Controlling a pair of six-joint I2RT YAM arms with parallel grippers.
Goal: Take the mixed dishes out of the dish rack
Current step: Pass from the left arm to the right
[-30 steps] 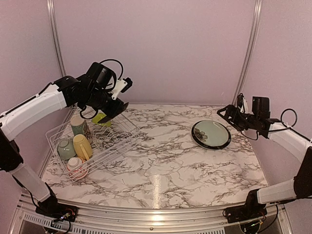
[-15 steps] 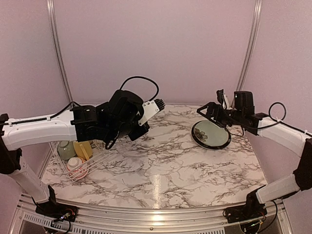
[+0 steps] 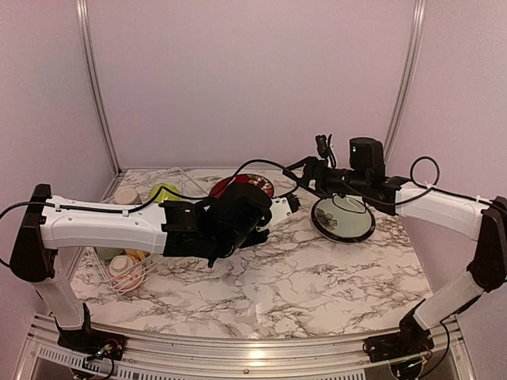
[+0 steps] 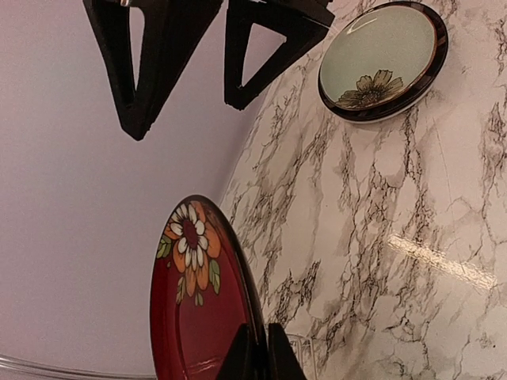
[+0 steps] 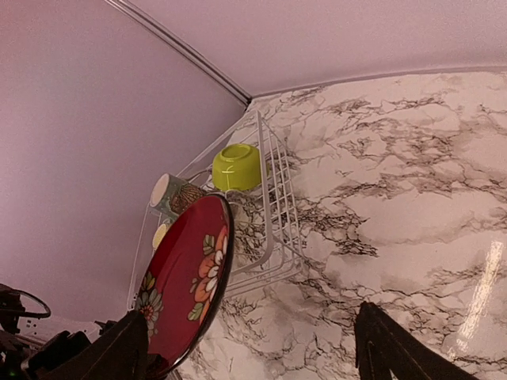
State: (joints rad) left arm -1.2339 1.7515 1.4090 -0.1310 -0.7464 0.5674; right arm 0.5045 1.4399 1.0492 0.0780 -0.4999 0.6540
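Marble table (image 3: 301,277), lilac walls (image 3: 253,79). Left gripper (image 4: 257,336) pinching red plate (image 4: 194,301) upright, mid-air, centre. Right gripper (image 5: 252,317) spread, near it. Green plate (image 3: 342,218) flat, right. Rack (image 5: 269,198) left.

Red plate (image 3: 242,184) in L hand (image 3: 252,203), R hand (image 3: 301,178) just beside.
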